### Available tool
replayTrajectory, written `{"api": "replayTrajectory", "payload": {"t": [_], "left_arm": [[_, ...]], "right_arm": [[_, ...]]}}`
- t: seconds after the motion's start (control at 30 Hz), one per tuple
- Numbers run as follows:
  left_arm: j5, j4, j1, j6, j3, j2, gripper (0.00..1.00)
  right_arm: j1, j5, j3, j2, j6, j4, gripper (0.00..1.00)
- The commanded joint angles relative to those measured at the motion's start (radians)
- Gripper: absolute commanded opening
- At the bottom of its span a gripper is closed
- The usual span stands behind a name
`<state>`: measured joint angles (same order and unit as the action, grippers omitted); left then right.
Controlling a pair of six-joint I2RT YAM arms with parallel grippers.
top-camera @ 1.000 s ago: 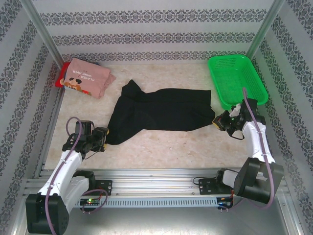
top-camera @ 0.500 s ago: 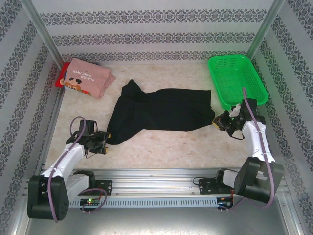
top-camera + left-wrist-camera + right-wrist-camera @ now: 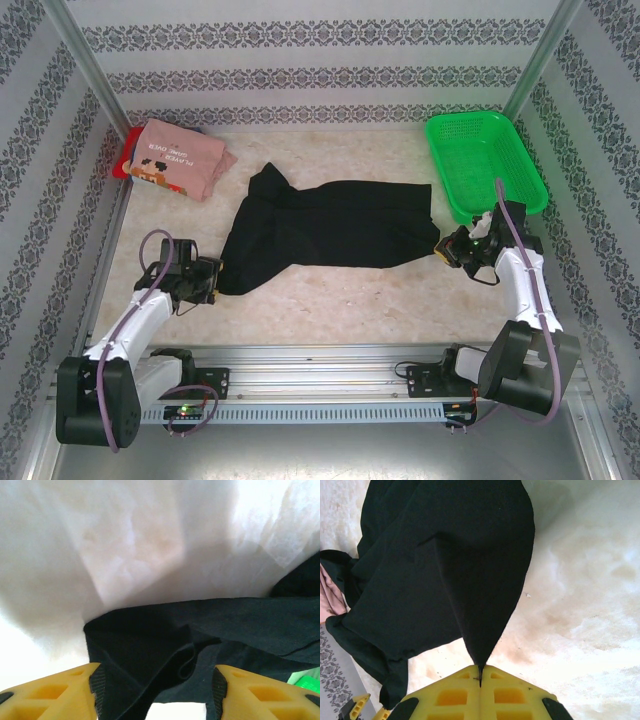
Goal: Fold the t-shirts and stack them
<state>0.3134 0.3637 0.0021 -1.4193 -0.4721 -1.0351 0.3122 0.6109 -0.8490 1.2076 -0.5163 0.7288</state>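
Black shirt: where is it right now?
In the top view, the black shirt lies mid-table, between the left pincer at its near-left corner and the right pincer pinching its right edge, by the basket.

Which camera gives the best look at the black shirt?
The top external view: the whole black t-shirt lies spread out. The left wrist view catches one corner; the right wrist view, a fold pinched in the right gripper.

Black t-shirt (image 3: 445,560) in pinched end effector (image 3: 480,672)
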Motion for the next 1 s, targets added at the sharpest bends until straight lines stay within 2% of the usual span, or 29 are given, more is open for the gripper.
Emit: {"api": "replayTrajectory", "payload": {"t": [0.0,0.23,0.37,0.43,0.53,0.6,0.73,0.77,0.97], "left_arm": [[0.006,-0.041,0.01,-0.023,-0.004,-0.02,0.6],[0.01,-0.032,0.01,-0.014,-0.008,-0.051,0.59],[0.003,-0.046,0.01,-0.01,-0.013,-0.081,0.56],[0.004,-0.052,0.01,-0.01,-0.011,-0.097,0.51],[0.013,-0.071,0.01,-0.007,-0.008,-0.114,0.37],[0.021,-0.078,0.01,-0.006,-0.007,-0.109,0.23],[0.016,-0.037,0.01,0.023,-0.015,-0.055,0.03],[0.019,-0.024,0.01,0.03,-0.016,-0.04,0.0],[0.014,0.071,0.013,0.074,-0.053,0.111,0.0]], "right_arm": [[0.006,-0.01,-0.016,0.004,0.014,0.003,0.0],[0.007,-0.013,-0.02,0.012,0.016,0.0,0.0],[0.007,-0.012,-0.019,0.017,0.013,-0.004,0.0],[0.007,-0.012,-0.019,0.017,0.014,-0.003,0.0],[0.006,-0.012,-0.019,0.015,0.015,-0.003,0.0],[0.007,-0.013,-0.021,0.015,0.017,0.0,0.0],[0.007,-0.016,-0.024,0.012,0.018,0.003,0.0],[0.007,-0.016,-0.027,0.012,0.019,0.005,0.0],[0.021,0.016,-0.055,-0.004,0.004,0.003,0.0]]}}
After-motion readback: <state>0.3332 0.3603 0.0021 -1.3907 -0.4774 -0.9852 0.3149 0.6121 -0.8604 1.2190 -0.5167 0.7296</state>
